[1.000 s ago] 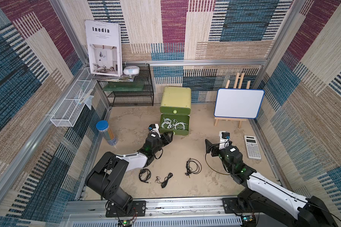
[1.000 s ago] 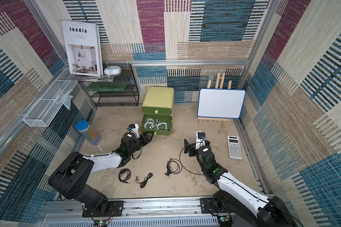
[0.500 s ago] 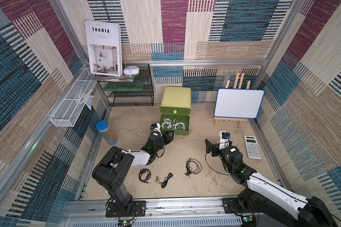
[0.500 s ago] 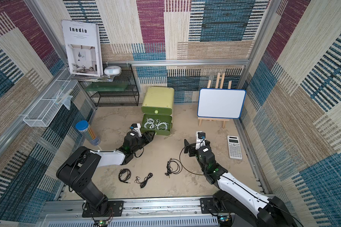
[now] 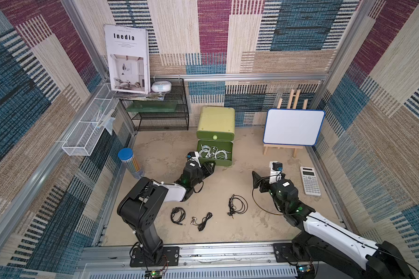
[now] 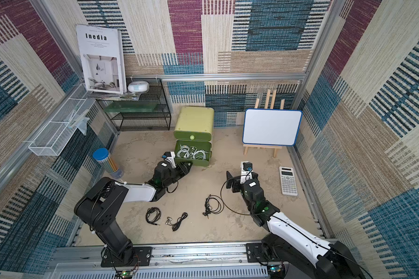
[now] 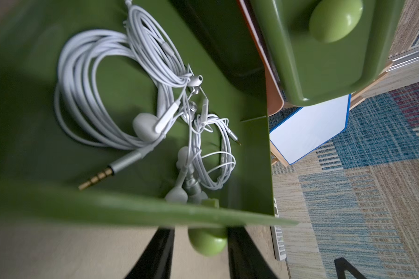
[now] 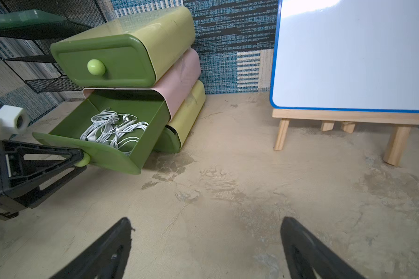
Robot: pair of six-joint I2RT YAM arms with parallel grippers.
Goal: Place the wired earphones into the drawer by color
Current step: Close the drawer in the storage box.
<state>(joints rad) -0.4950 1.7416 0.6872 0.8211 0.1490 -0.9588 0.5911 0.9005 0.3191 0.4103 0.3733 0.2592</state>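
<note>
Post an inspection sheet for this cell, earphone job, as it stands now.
Surface: beige table, mottled patches.
Job's things: white earphones in the open middle drawer; three black earphones loose on the table; no red ones seen.
Clutter: calculator, whiteboard, pencil tube, rack, magazine, wire basket.
End effectors: left end effector straddles the drawer's knob, grip unclear; right end effector open, empty, over bare table.
Cables: right arm's cable loops out over the table beside one black set, not touching it.
Surroundings: patterned fabric walls, metal frame.
</note>
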